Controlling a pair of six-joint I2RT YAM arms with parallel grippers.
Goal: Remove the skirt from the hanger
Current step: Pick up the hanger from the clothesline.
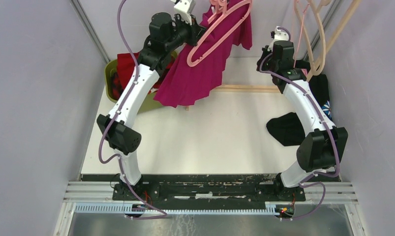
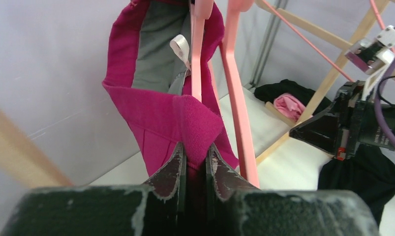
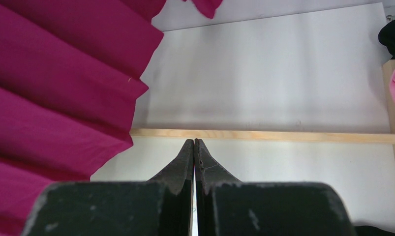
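A magenta pleated skirt hangs from a pink plastic hanger at the back centre. My left gripper is shut on the skirt's waistband, beside the pink hanger bars; a grey lining and a white label show inside the waist. In the top view the left gripper sits high at the skirt's top. My right gripper is shut and empty, apart from the skirt, whose pleats fill the left of its view. In the top view it is to the right of the skirt.
A wooden rack crosses the back of the table; more hangers hang at the upper right. A black garment lies at the right. A green bin with red clothes stands at the back left. Grey walls close both sides.
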